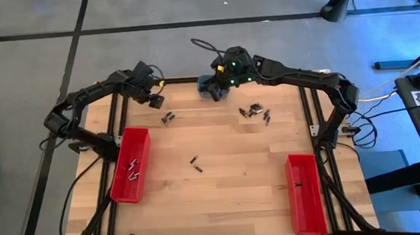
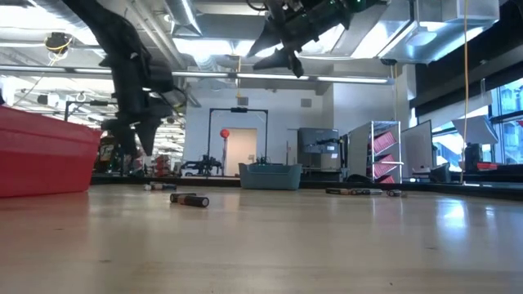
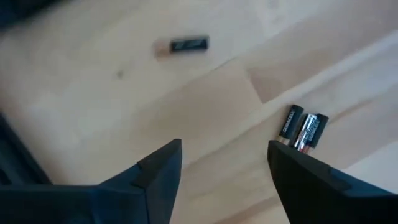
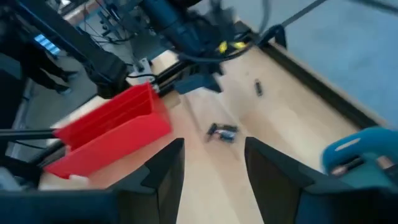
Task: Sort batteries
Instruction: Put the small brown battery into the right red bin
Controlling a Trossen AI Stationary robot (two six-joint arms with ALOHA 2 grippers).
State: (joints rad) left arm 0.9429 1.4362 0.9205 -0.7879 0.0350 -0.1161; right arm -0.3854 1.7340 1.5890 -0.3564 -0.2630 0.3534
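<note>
Batteries lie loose on the wooden table: three near the far left, a cluster (image 1: 255,112) right of centre, and two in the middle. My left gripper (image 1: 156,101) hovers open just beyond the three (image 3: 303,129), touching nothing. Another battery (image 3: 189,45) lies farther off in the left wrist view. My right gripper (image 1: 219,89) is open and raised (image 2: 282,53) by the grey-blue dish (image 1: 209,84) at the far edge. Its wrist view looks past the open fingers (image 4: 214,142) at the three (image 4: 222,132).
A red bin (image 1: 131,163) on the left holds a few batteries (image 1: 133,168). Another red bin (image 1: 304,193) at the near right holds one (image 1: 298,183). Bare wood lies between the bins. Black frame rails run along the table's sides.
</note>
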